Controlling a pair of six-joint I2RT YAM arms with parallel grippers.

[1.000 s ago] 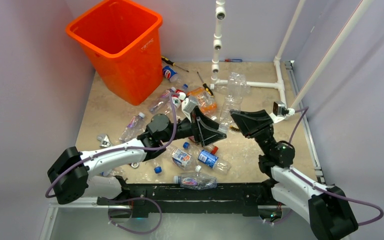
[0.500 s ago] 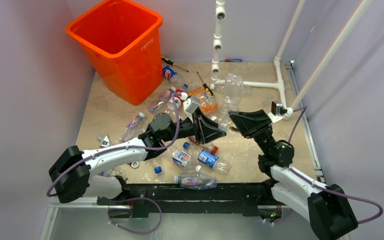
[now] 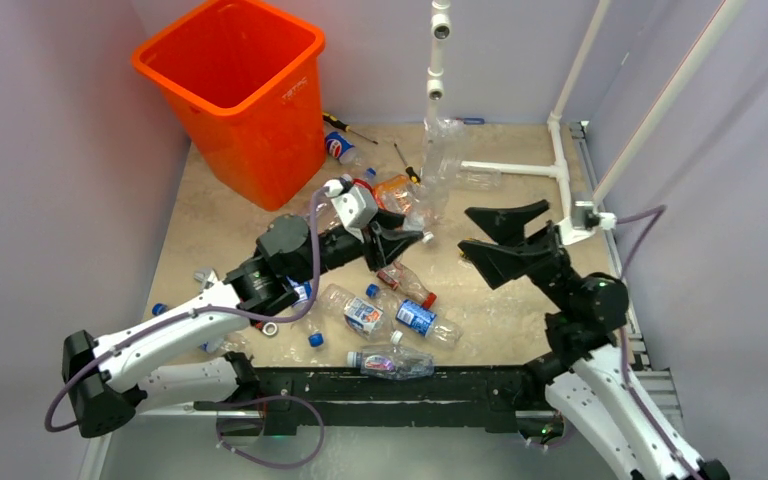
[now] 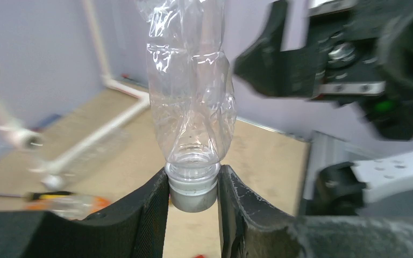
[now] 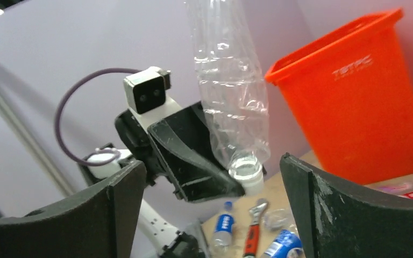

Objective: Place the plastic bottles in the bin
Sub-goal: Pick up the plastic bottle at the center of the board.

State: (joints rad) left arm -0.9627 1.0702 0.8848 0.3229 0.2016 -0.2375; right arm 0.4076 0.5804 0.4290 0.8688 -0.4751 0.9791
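While the left claw (image 3: 400,240) pinches a clear crumpled bottle (image 3: 441,160) by its capped neck, the bottle's body rises out of the grip, up and away from the fingertips. In the left wrist view the cap sits squarely between the two fingers (image 4: 153,201), both pressed against it, and the dented body (image 4: 191,107) stands straight above them.

The right claw (image 3: 485,232) is spread wide with nothing between its fingers. It faces the left claw from the right and stands apart from it. Seen from the right wrist, the held bottle (image 5: 231,97) hangs in the gap of the spread claw (image 5: 212,172), touching neither finger.

The orange bin (image 3: 250,140) stands beyond the left claw and off to its left, well apart from it, mouth up. From the right claw it shows behind the held bottle, to the right (image 5: 355,107).

Loose bottles (image 3: 400,362) lie on the table (image 3: 210,220) below and nearer than both claws, with more scattered between the left claw and the bin. A red-handled wrench (image 5: 253,236) lies on the table under the left forearm. A white pipe frame (image 3: 560,150) stands beyond the right claw.
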